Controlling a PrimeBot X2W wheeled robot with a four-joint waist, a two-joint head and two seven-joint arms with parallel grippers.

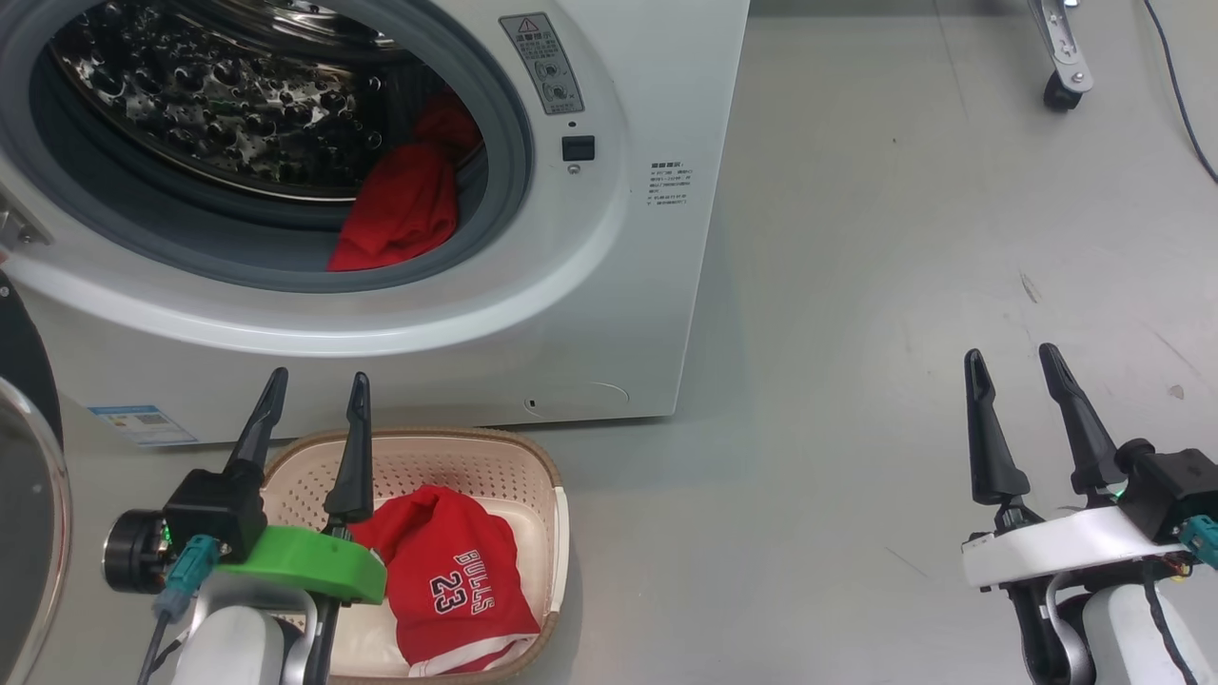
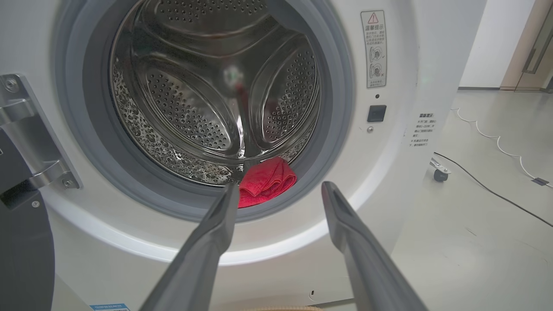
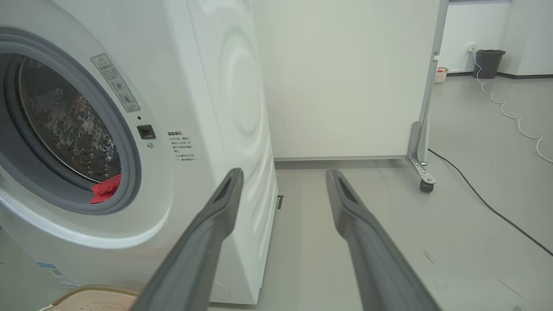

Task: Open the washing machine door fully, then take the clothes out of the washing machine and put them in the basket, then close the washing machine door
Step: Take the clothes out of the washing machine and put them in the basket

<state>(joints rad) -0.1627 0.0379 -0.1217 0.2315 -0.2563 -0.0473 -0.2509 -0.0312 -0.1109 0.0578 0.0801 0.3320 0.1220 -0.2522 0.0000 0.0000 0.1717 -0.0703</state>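
Upper left of the head view: white front-loading washing machine (image 1: 618,238), with the washing machine door (image 1: 24,457) swung open at the left edge. Inside, at the drum's lower right lip, a heaped red garment (image 1: 404,205). Lower left, just before the washer: cream basket (image 1: 419,457) holding a red "BULLS 23" jersey (image 1: 457,580). Above its near left side, left gripper (image 1: 319,376), fingers spread, empty. Lower right, right gripper (image 1: 1010,351), fingers apart, empty.

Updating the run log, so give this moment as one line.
door open | jersey in basket | red garment in drum | left tool open | right tool open
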